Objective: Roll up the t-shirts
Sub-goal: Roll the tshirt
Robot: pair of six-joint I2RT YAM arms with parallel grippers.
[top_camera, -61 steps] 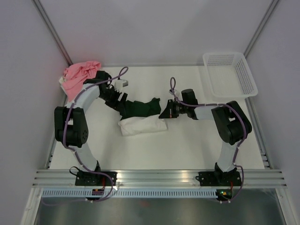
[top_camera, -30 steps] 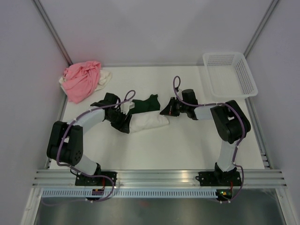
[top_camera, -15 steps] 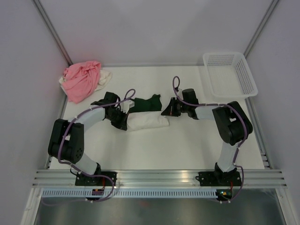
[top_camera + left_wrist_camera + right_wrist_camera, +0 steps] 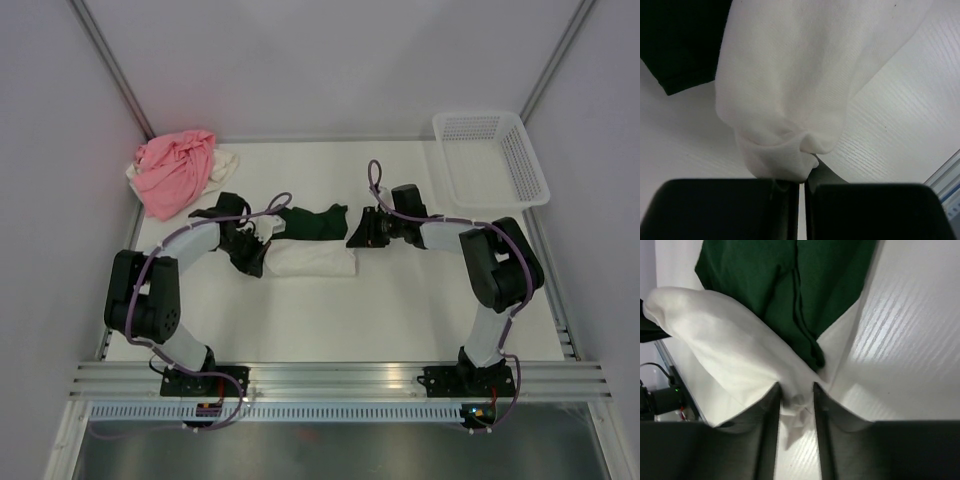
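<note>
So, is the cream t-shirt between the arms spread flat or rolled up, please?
Bundled, not spread: the cream t-shirt lies as a narrow bundle against the green t-shirt.

light: bright, even | shadows: soft, faint | wrist views: foreground blurred, possibly overexposed whites | top: sharp

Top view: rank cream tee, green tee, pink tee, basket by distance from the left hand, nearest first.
1. cream t-shirt: pinched in the left hand, stretching to its right.
2. dark green t-shirt: just behind the cream one.
3. pink t-shirt: far-left corner.
4. mesh basket: far-right corner.
</note>
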